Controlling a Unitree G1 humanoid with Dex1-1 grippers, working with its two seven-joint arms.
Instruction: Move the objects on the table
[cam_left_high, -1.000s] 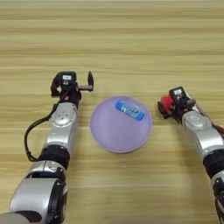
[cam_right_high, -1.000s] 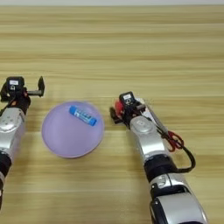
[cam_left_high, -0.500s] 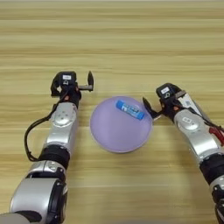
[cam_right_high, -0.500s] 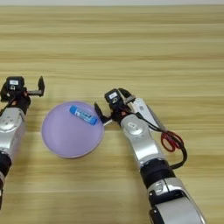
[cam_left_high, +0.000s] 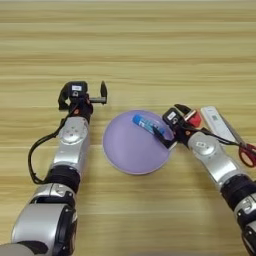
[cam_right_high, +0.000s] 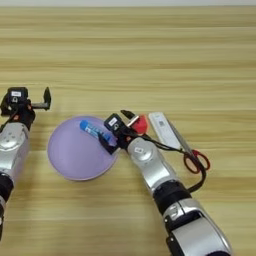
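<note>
A round lavender plate lies on the wooden table at the middle. A short blue tube rests slanted on the plate's upper right part. My right gripper is at the plate's right rim, open, with its lower finger over the rim beside the tube's right end. The small red cube sits just right of the gripper, beside its upper finger; whether they touch is unclear. My left gripper is parked open above and to the left of the plate, holding nothing.
A white bar-shaped object lies just right of the red cube. Scissors with red handles lie beyond it, near the right forearm. A black cable loops beside the left arm.
My right gripper has swung left to the plate's right rim, uncovering the white bar. The red cube now shows on the gripper's right side. The left arm has not moved.
</note>
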